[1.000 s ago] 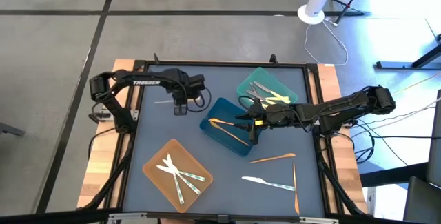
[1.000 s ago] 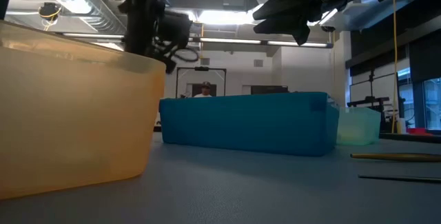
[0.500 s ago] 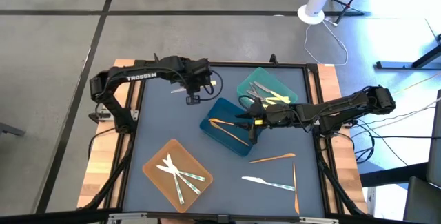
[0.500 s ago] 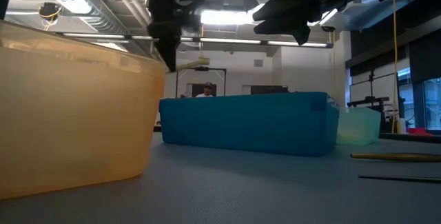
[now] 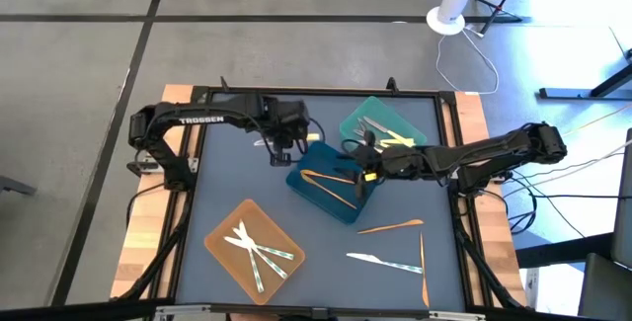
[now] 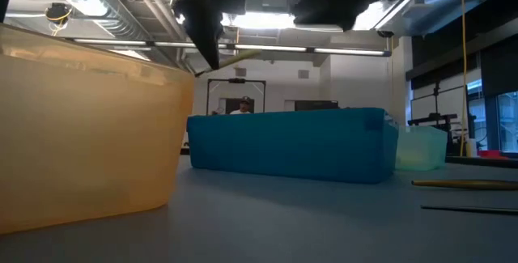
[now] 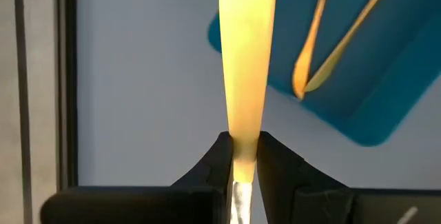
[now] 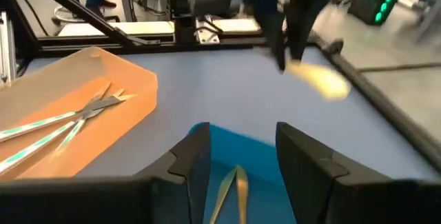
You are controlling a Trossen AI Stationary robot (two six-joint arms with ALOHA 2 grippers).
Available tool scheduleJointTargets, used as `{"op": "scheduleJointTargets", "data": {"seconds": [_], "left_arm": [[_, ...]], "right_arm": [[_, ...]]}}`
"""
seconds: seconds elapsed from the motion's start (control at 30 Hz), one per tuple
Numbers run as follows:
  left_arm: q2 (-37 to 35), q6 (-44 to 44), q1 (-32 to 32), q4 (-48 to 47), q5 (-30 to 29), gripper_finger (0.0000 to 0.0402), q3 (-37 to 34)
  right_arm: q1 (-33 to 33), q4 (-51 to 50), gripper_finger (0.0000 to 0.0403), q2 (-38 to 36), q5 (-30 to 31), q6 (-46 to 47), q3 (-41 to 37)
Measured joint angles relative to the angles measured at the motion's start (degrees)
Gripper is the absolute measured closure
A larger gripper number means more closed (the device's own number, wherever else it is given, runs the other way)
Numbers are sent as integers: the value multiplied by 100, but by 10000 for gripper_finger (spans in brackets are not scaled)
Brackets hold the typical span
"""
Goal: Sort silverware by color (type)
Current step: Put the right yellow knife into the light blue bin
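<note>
High view, going left to right from the blue tray [image 5: 331, 191] in the middle of the desk [image 5: 222, 188]: the orange tray [image 5: 254, 247] sits down to its left, with silvery pieces [image 5: 255, 249] lying in it. The left gripper [image 5: 279, 149] hangs just beside the blue tray's left corner, above the desk. Its fingers [image 7: 213, 160] are clamped on a yellow piece [image 7: 247, 58] that sticks out toward the blue tray. Two orange pieces [image 5: 331, 176] lie inside the blue tray. The teal tray [image 5: 380, 123] touches its far right side and holds yellow and silvery pieces. The right gripper [image 5: 367, 166] hovers over the blue tray's right edge with its fingers [image 8: 189, 156] apart and nothing between them. More pieces [image 5: 391, 227] lie on the desk, near the blue tray's right side.
</note>
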Motion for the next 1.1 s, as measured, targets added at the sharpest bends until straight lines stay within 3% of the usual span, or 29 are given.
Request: {"op": "scheduleJointTargets", "data": {"seconds": [0.23, 0.47, 0.87, 1.1], "left_arm": [[-2, -144, -364, 170, -1, 362, 0], [-4, -167, -672, 614, -19, 362, 0], [-4, -166, -917, 1246, -23, 362, 0], [33, -65, -785, 2079, -21, 362, 0]], "right_arm": [[0, -1290, 253, 0, -9, -804, 1060], [-2, -2098, 253, -2, -11, -822, 1737], [0, -2454, 253, -3, -87, -805, 1806], [0, -2865, 253, -312, -51, -801, 1806]]}}
